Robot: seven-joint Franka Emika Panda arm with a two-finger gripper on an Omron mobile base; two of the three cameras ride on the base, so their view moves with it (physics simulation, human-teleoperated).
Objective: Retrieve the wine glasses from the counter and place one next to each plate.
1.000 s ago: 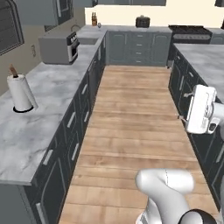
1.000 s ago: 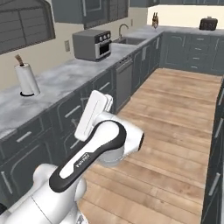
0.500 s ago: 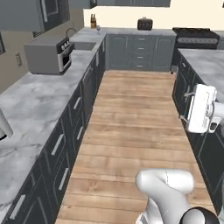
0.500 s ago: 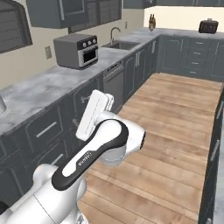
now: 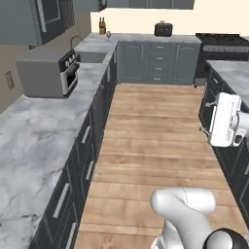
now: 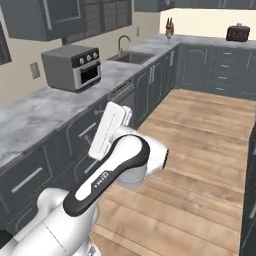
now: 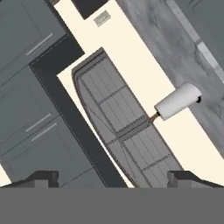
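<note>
The counter runs along the left, white marble over dark cabinet doors, with a built-in sink further down. At its far corner a small stemmed shape that looks like a wine glass stands beside a knife block. The same counter and sink appear in the right base view. My white hand is raised at the right, over the aisle and far from the glass. In the hand view my gripper is open with nothing between its fingertips. The plates are out of view.
A grey toaster oven sits on the counter before the sink. A black toaster and a stove line the back wall. The island's edge borders the wooden aisle on the right. A paper towel roll appears in the hand view.
The base has driven forward along the aisle, so the whole scene shifted: the paper towel roll left the base views and the toaster oven and sink came closer. The arm kept its pose.
</note>
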